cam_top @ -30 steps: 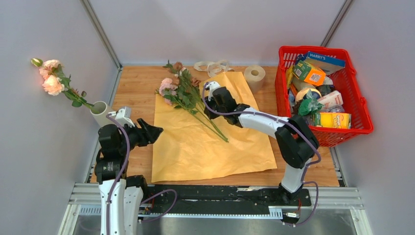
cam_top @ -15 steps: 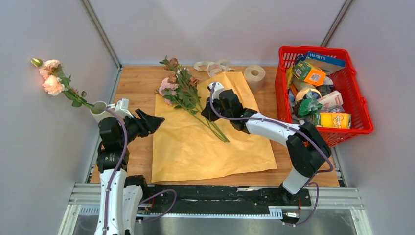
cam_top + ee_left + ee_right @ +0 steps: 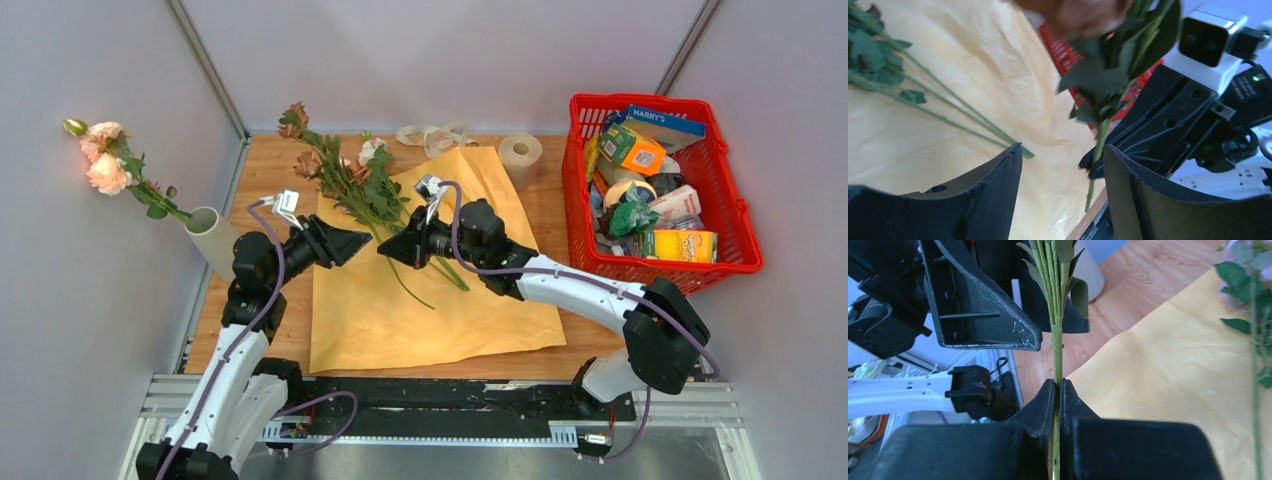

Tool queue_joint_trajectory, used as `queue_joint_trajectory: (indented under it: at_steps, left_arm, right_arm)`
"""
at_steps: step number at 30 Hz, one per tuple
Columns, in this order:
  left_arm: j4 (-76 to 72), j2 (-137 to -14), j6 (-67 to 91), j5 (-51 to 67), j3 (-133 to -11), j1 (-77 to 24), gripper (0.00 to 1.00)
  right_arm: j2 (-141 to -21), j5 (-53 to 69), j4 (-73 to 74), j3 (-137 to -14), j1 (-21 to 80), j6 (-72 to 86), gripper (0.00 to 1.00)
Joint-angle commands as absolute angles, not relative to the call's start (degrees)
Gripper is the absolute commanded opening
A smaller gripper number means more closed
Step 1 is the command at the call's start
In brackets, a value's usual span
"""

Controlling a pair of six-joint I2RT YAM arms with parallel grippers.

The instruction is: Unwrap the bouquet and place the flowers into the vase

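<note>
Clutter lines the far and right sides: a red basket (image 3: 705, 278) packed with boxes and packets stands at the right of the wooden worktop (image 3: 275, 180). A toilet paper roll (image 3: 520, 152) sits just left of it near the far edge, and a loose beige ribbon (image 3: 432, 135) lies further left. Yellow-tan paper (image 3: 440, 300) is spread flat and creased over the middle, and several flowers (image 3: 372, 188) lie across its far left corner, stems pointing toward the centre. The right gripper (image 3: 388, 251) is clamped tight on one green stem (image 3: 1057, 340), held up off the paper with leaves above the jaws and a bare end hanging below. The left gripper (image 3: 360, 241) is spread wide just left of it, holding nothing; in its wrist view that stem hangs in the gap between the two fingers. The vase (image 3: 212, 235) stands at the worktop's left edge behind the left arm, with pink roses (image 3: 105, 160) in it reaching toward the left wall. Plain pale grey walls close the left, far and right sides, and a metal rail (image 3: 450, 400) runs along the near edge.
</note>
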State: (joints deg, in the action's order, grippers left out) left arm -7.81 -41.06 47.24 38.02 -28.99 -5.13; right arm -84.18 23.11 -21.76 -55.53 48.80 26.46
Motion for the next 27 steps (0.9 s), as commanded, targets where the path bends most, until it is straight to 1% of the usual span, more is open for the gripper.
queue_joint_trajectory:
  at_steps: [1, 3, 5, 6, 7, 9, 10, 11, 12, 13, 14, 17, 19, 20, 21, 22, 23, 24, 25, 26, 27]
  left_arm:
    - [-18.6, -39.9, 47.8, 37.7, -30.0, -9.8, 0.68]
    - [-18.9, -39.6, 47.7, 37.4, -29.9, -10.4, 0.68]
    - [-18.3, -39.6, 48.0, 37.0, -29.9, -10.5, 0.60]
    - [-17.7, -39.5, 48.0, 36.9, -30.0, -10.5, 0.52]
    - [-17.5, -39.2, 48.1, 36.7, -30.0, -10.5, 0.50]
    - [-16.6, -38.6, 48.3, 35.8, -29.9, -10.5, 0.37]
    - [-15.8, -38.4, 48.2, 35.5, -30.1, -10.4, 0.20]
    - [-14.4, -38.0, 48.1, 34.6, -30.8, -10.5, 0.11]
    - [-13.4, -37.9, 47.4, 33.6, -31.2, -10.5, 0.00]
    - [-11.1, -37.6, 46.8, 33.1, -32.6, -10.5, 0.00]
    - [-9.9, -37.5, 44.9, 32.1, -33.2, -10.5, 0.00]
    - [-0.3, -37.2, 39.0, 26.0, -38.6, -10.4, 0.00]
    - [5.3, -36.8, 33.0, 19.7, -42.5, -10.5, 0.00]
    - [6.9, -36.5, 29.4, 13.7, -43.5, -10.5, 0.00]
    - [9.0, -36.4, 27.9, 10.8, -45.6, -10.5, 0.00]
    - [9.9, -36.0, 24.0, 4.3, -46.6, -10.4, 0.00]
    - [11.5, -35.9, 20.4, 0.2, -49.0, -10.5, 0.00]
    - [12.0, -35.7, 18.7, -7.1, -50.0, -10.4, 0.00]
    - [12.7, -35.8, 16.1, -11.9, -52.1, -10.4, 0.00]
    - [12.7, -35.9, 14.6, -20.1, -53.0, -10.4, 0.00]
    - [12.3, -36.1, 11.7, -23.4, -55.1, -10.4, 0.00]
  right_arm:
    - [-82.1, 25.5, -26.6, -55.1, 51.4, 30.1, 0.00]
    - [-82.1, 25.4, -26.7, -55.1, 52.3, 30.1, 0.00]
    - [-82.0, 25.6, -26.7, -55.3, 52.8, 30.5, 0.00]
    - [-81.8, 25.6, -26.6, -55.2, 53.0, 30.5, 0.00]
    - [-81.7, 25.5, -26.6, -55.0, 53.2, 30.4, 0.00]
    - [-81.5, 25.1, -25.9, -54.5, 53.4, 30.1, 0.00]
    - [-81.4, 24.8, -25.5, -54.1, 53.5, 29.9, 0.00]
    - [-81.2, 24.4, -25.1, -53.6, 53.5, 29.7, 0.01]
    - [-81.0, 23.8, -25.0, -53.0, 53.5, 29.4, 0.05]
    - [-80.6, 23.3, -24.8, -52.1, 53.4, 29.4, 0.11]
    - [-80.1, 22.5, -24.7, -51.4, 53.5, 29.4, 0.21]
    - [-77.2, 20.0, -23.3, -49.2, 53.5, 28.9, 0.57]
    - [-74.5, 18.1, -21.8, -47.6, 53.5, 27.7, 0.78]
    - [-72.9, 16.9, -20.9, -46.6, 53.5, 27.0, 0.85]
    - [-71.5, 15.6, -20.1, -45.6, 53.5, 26.5, 0.91]
    - [-69.7, 14.6, -19.4, -44.4, 53.4, 25.9, 0.99]
    - [-67.4, 13.8, -18.6, -43.3, 53.5, 25.8, 1.00]
    - [-66.0, 13.1, -18.2, -42.1, 53.4, 25.7, 1.00]
    - [-64.3, 12.7, -18.0, -40.5, 53.5, 25.7, 1.00]
    - [-62.7, 12.1, -17.8, -39.5, 53.5, 25.6, 1.00]
    - [-61.4, 11.4, -17.7, -38.4, 53.5, 25.5, 1.00]
